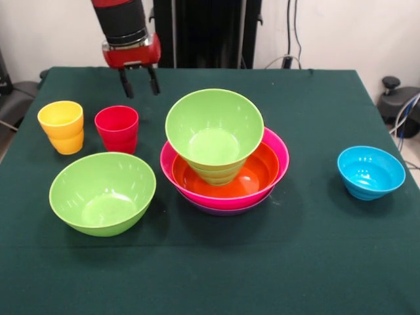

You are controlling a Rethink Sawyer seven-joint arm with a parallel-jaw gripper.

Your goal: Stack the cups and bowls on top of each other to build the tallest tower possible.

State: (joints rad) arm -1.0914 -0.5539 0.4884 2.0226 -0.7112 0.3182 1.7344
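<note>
Front view shows the tower already begun near the middle of the bench: a purple bowl, of which only a sliver of rim shows, sits lowest, a hot pink bowl nests in it, a wide orange bowl lies inside that, and a large lime green bowl rides on top, tilted slightly and apparently resting on another green piece underneath, though I cannot tell exactly what that lower piece is. So roughly half the pieces look stacked, by my reckoning. Left to place are the second large green bowl towards the bench's left front, the yellow cup and the red cup side by side nearer the left back, and the small blue bowl well apart at the right edge. An orange cup is not visible anywhere. The gripper hangs over the back of the bench above the red cup, its two dark fingers spread a little apart and holding nothing. All the pieces are glossy plastic, the cups ribbed low down.
</note>
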